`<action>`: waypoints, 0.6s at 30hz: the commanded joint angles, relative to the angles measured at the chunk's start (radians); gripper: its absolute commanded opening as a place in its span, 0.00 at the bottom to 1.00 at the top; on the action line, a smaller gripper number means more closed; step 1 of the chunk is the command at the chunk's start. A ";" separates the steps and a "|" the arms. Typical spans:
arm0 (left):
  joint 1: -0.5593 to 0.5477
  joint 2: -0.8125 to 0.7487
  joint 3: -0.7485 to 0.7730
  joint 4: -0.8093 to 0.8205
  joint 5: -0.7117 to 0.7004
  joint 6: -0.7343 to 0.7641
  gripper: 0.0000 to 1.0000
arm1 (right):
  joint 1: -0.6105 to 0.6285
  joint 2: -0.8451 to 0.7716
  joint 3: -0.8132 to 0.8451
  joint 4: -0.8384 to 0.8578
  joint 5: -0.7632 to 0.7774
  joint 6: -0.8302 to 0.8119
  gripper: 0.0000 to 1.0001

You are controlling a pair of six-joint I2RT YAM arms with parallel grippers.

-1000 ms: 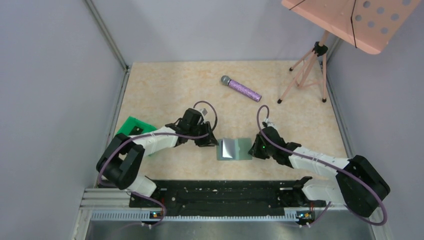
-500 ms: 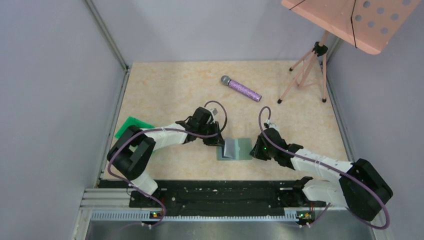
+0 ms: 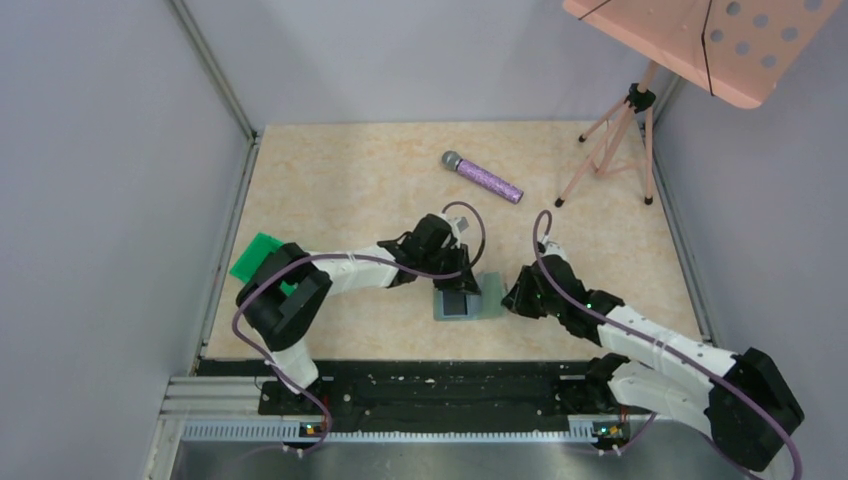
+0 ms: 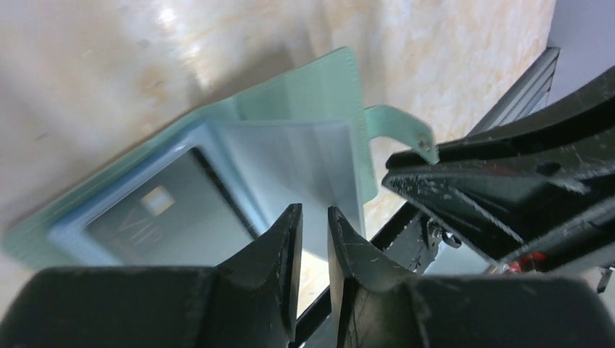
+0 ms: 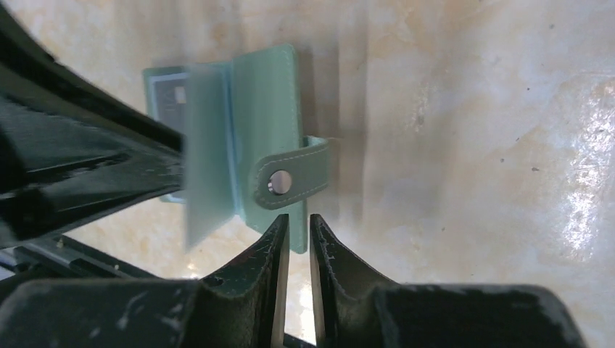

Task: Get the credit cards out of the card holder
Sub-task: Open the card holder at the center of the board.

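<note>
Both barely apart: left gripper [image 4: 312,214] over card holder [image 4: 313,88], right gripper [image 5: 299,222] at its edge.

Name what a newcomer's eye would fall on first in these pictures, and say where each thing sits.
The open card holder lies in the middle of the table, a dark credit card showing in its left panel, with the left fingers and right fingers close on either side. Behind it lies a purple microphone, and a pink music stand fills the far right corner.
</note>
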 commanded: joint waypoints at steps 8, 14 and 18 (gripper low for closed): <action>-0.061 0.166 0.174 0.035 -0.013 0.004 0.25 | 0.025 -0.134 0.045 0.056 -0.131 -0.023 0.17; -0.057 0.161 0.211 -0.041 -0.068 0.038 0.25 | 0.042 -0.087 0.022 0.134 -0.149 -0.015 0.16; -0.039 0.139 0.222 -0.064 -0.083 0.041 0.26 | 0.044 -0.045 0.003 0.173 -0.135 -0.011 0.16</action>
